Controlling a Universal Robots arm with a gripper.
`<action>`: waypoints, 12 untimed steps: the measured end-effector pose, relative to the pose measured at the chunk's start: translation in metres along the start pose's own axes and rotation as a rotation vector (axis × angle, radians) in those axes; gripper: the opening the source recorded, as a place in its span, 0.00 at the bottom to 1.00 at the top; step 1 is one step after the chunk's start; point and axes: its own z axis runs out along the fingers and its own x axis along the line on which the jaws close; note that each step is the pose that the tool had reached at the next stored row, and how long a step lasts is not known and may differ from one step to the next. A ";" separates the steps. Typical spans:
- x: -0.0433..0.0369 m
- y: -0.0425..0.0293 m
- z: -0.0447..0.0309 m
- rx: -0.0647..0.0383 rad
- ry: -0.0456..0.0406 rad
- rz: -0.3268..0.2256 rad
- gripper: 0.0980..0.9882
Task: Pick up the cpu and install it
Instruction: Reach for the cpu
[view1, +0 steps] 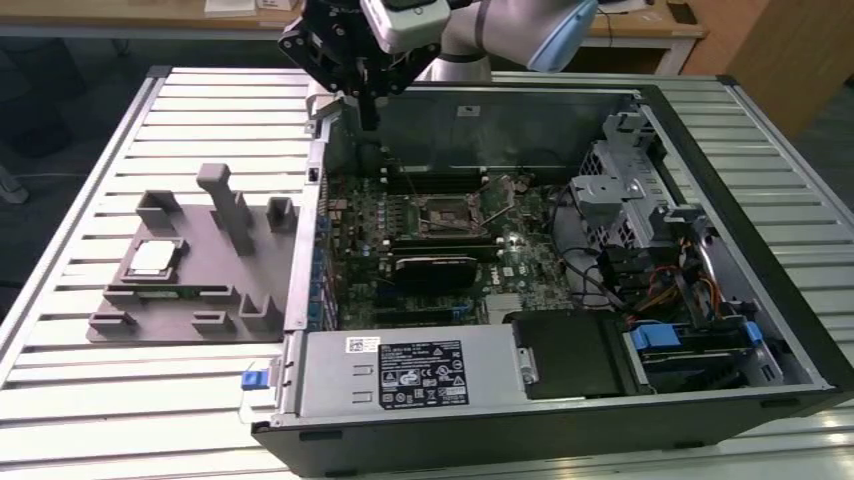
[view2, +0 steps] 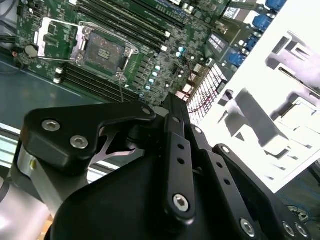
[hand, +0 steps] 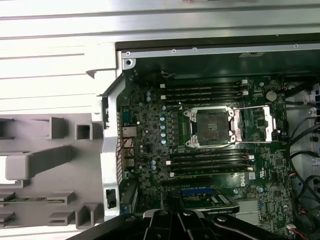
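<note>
Gripper (view1: 366, 110) hangs over the inside of the case (view1: 534, 438), fingers pressed together and holding nothing. The cpu (view1: 151, 258) lies on the fixture (view1: 200, 275), at the exterior view's left.

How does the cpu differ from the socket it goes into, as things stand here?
The cpu is shiny silver-grey; the socket is dark. The cpu lies on the grey fixture outside the case; the socket sits on the green board inside it. The cpu is a flat plate; the socket is an empty recess, its cover swung open. Both are roughly square.
</note>
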 end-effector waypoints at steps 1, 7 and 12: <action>0.0014 -0.0001 0.0000 0.000 -0.0001 0.000 0.01; 0.0101 -0.0008 -0.0002 0.000 -0.0004 0.000 0.01; 0.0189 -0.0015 -0.0005 0.000 -0.0008 0.000 0.01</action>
